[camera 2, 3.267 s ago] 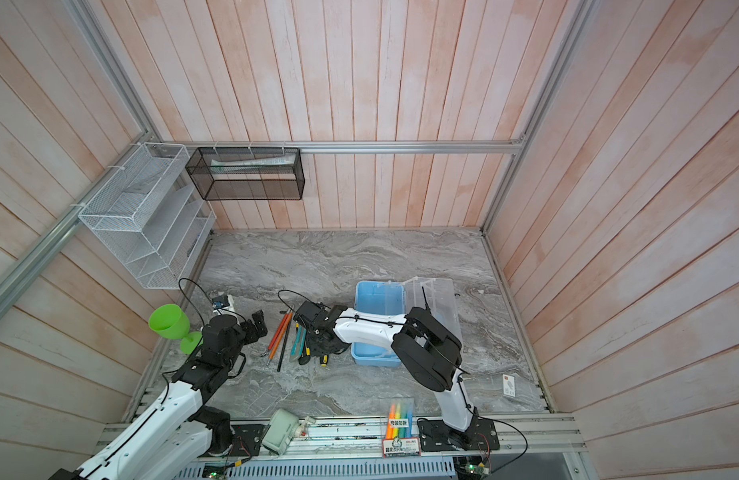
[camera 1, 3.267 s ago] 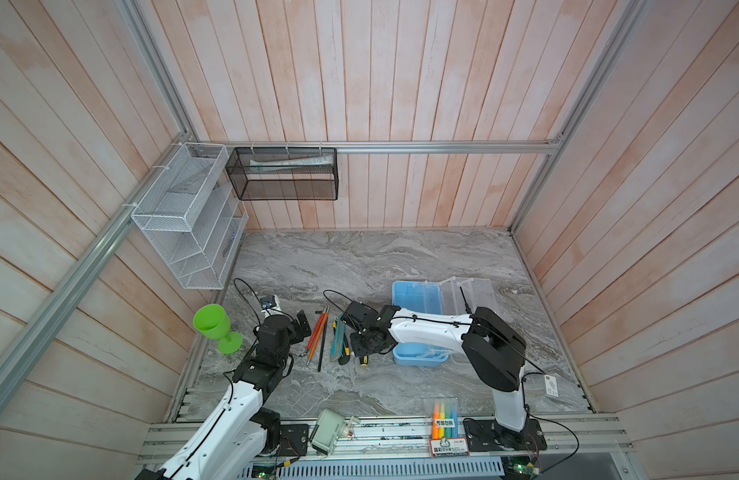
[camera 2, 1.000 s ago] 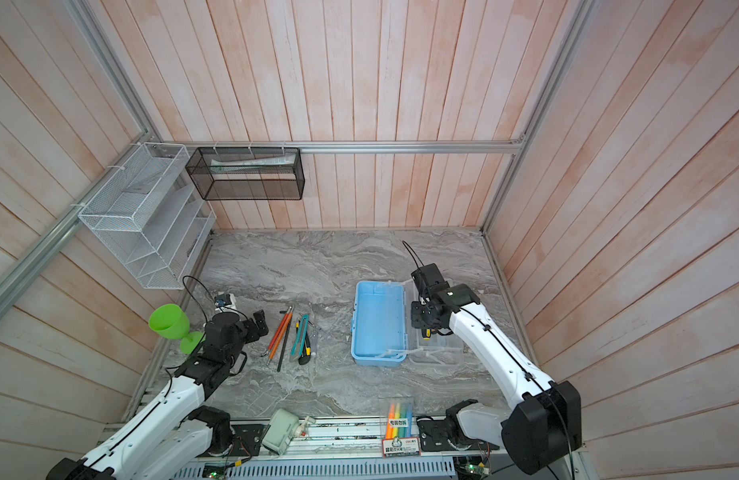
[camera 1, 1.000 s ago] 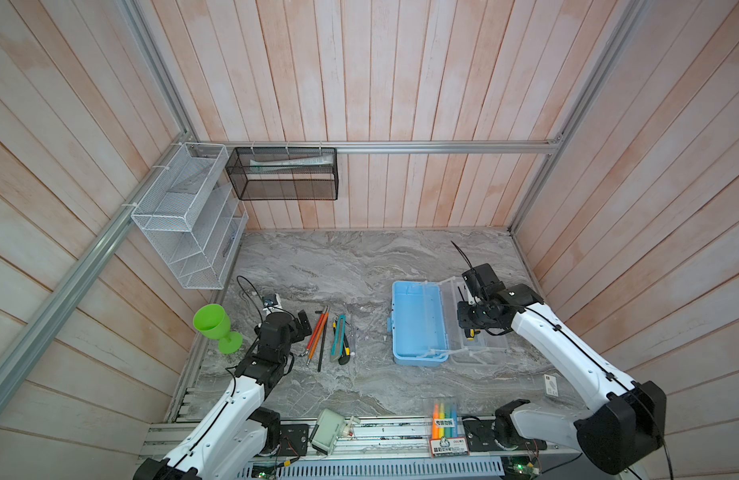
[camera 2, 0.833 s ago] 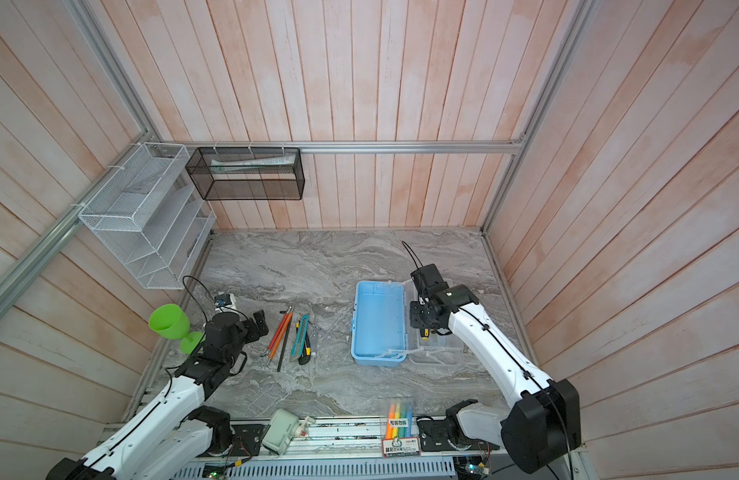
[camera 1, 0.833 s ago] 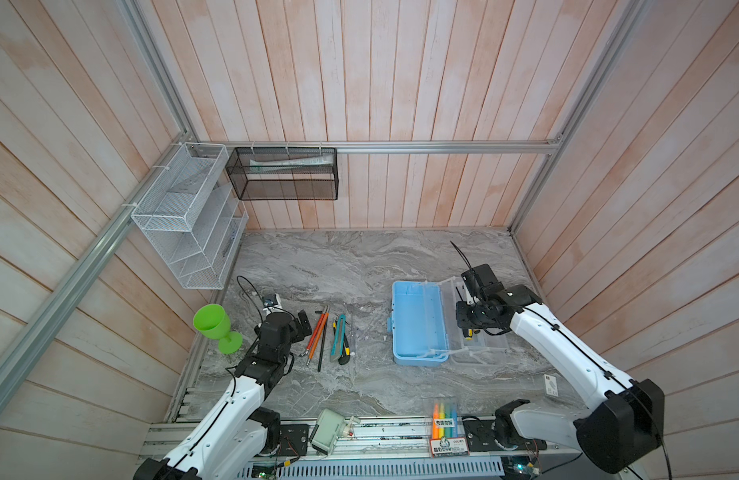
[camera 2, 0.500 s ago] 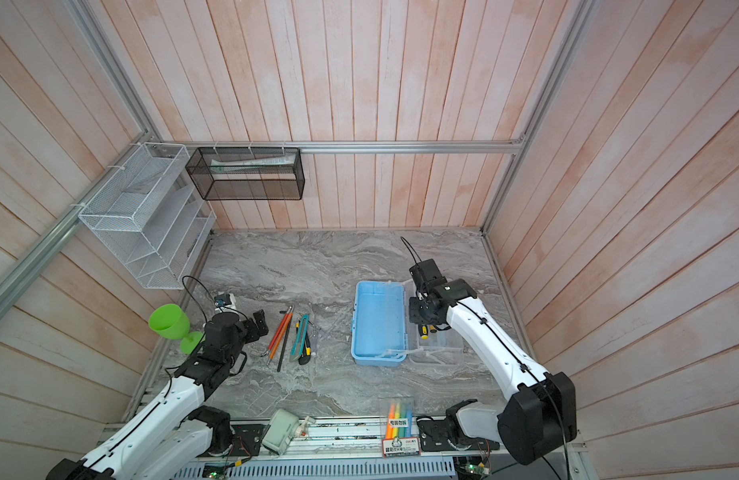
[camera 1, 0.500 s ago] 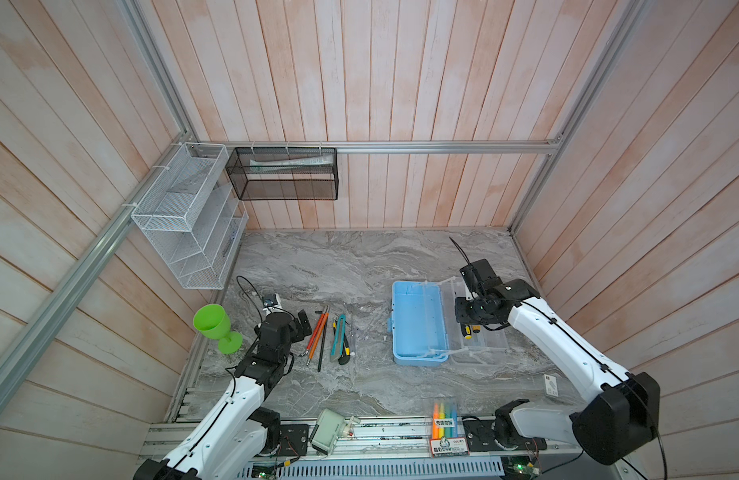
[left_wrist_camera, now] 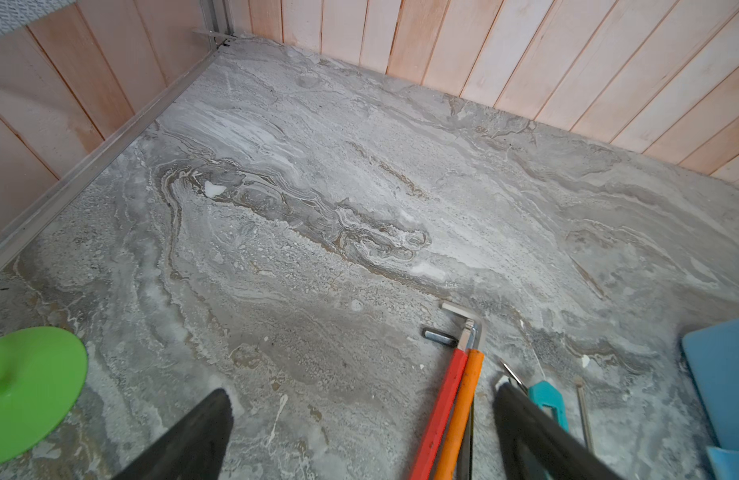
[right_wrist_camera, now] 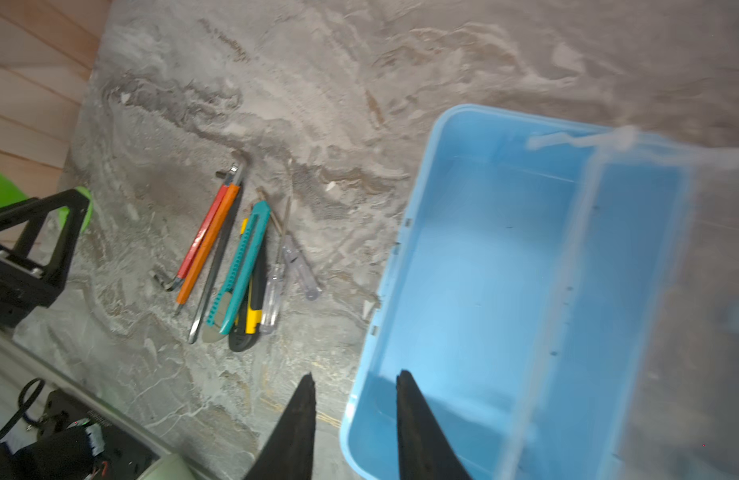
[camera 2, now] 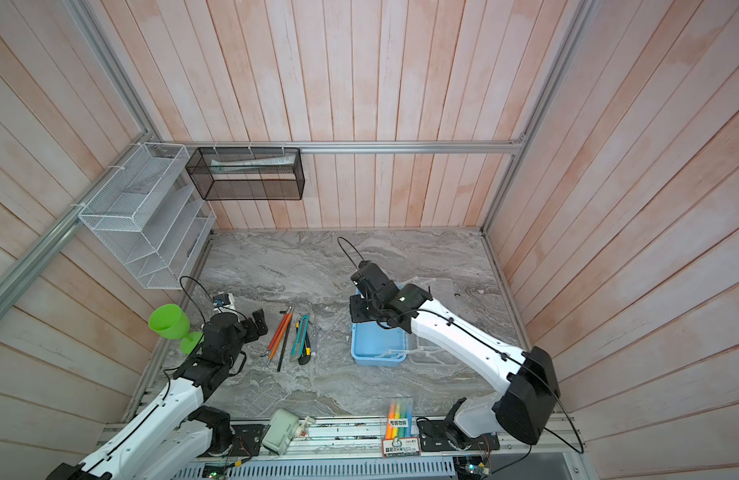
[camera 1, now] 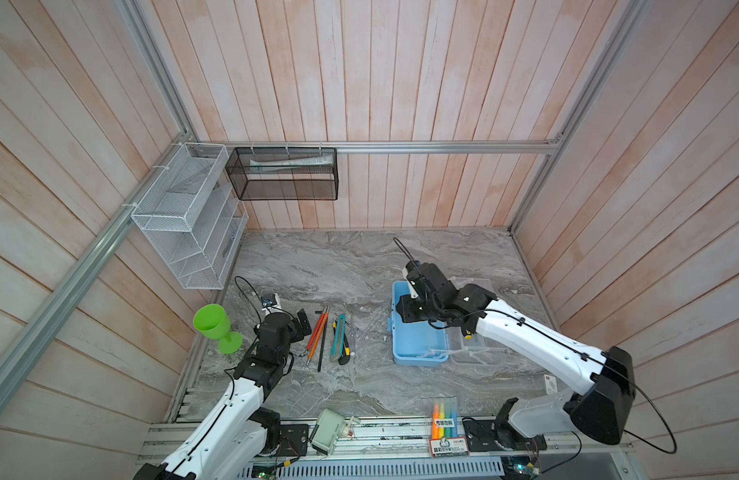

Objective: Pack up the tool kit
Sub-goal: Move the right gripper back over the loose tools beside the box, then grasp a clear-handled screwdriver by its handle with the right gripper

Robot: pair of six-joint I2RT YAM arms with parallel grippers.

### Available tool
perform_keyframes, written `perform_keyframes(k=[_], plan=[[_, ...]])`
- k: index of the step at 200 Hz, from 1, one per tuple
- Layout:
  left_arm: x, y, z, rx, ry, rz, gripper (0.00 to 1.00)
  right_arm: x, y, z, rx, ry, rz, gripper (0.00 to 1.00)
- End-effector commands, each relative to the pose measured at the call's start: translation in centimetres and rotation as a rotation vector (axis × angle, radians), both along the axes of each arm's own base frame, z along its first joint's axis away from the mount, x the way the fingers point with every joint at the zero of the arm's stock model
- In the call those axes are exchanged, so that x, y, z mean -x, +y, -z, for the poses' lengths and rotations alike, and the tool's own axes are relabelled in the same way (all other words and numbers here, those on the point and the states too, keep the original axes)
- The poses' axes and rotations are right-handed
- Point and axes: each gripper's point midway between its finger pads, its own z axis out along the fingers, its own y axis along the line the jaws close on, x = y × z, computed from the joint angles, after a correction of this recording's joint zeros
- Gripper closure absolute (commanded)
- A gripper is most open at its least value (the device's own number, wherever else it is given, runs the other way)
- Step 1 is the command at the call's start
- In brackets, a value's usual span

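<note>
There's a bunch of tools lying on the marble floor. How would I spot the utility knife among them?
Start at the open light-blue case on the marble table, then look to its left, toward the green goblet, where a row of slim tools lies side by side. The teal utility knife lies between the orange-handled tools and the clear-handled screwdrivers. It is the only teal one, with a notched edge.

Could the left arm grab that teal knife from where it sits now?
Probably yes. The left gripper is open and empty, close beside the row of tools; only the red, orange and black tools lie between it and the teal utility knife, and nothing covers the knife.
</note>
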Motion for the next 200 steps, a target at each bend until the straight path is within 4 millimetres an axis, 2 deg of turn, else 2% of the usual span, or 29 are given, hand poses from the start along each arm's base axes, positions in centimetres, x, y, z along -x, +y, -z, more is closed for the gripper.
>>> perform_keyframes(k=[1, 12, 40, 81, 148, 200], plan=[[-0.3, 0.0, -1.1, 0.013, -0.033, -0.001, 0.00, 0.3, 5.2, 2.0, -0.090, 0.040, -0.050, 0.68], [-0.3, 0.0, -1.1, 0.012, -0.033, 0.000, 0.00, 0.6, 6.6, 3.6, -0.059, 0.056, -0.070, 0.68], [-0.3, 0.0, -1.1, 0.012, -0.032, 0.001, 0.00, 1.1, 8.2, 7.4, 0.026, 0.111, -0.096, 0.68], [-0.3, 0.0, -1.1, 0.013, -0.030, 0.001, 0.00, 1.5, 10.3, 10.7, 0.046, 0.149, -0.100, 0.69], [-0.1, -0.1, -1.3, 0.018, -0.048, 0.013, 0.00, -0.1, 8.9, 14.0, 0.329, 0.104, -0.124, 0.69], [-0.1, -0.1, -1.3, 0.018, -0.049, 0.008, 0.00, -0.1, 9.0, 15.9, 0.400, 0.114, -0.190, 0.69]])
